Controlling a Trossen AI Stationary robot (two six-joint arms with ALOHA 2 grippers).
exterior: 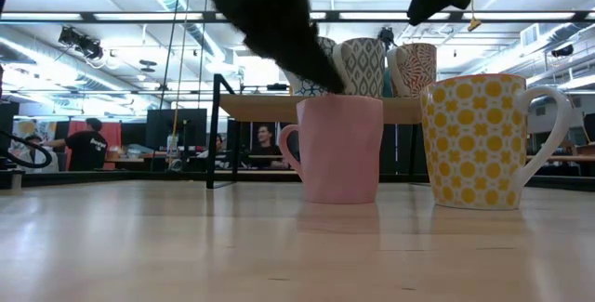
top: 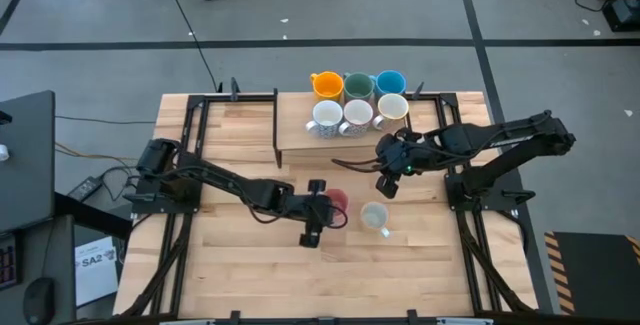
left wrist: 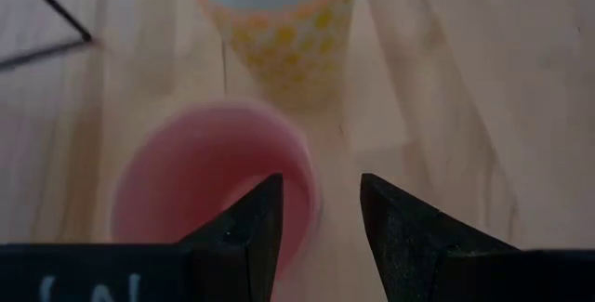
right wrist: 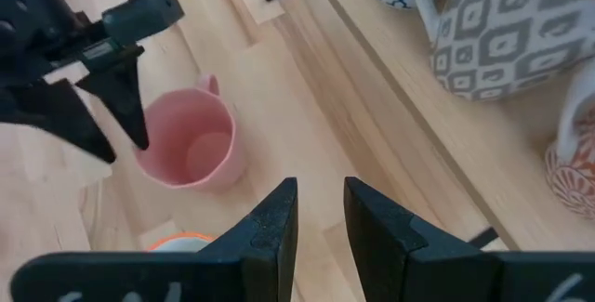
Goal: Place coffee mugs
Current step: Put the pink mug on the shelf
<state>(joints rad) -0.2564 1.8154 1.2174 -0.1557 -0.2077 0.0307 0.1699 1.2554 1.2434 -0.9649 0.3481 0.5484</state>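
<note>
A: On our left, the pink mug [top: 337, 201] stands on the surface. The left gripper [left wrist: 316, 211] has spread jaws over its rim.

B: We think it's hard, smooth, breakable. Pinch the wall. The yellow-patterned mug [top: 375, 216] stands beside it. The right gripper [right wrist: 321, 211], jaws apart, holds nothing.

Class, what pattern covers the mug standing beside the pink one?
Yellow mug: yellow-orange dots and flower shapes on white; clearest in the low view.
</note>
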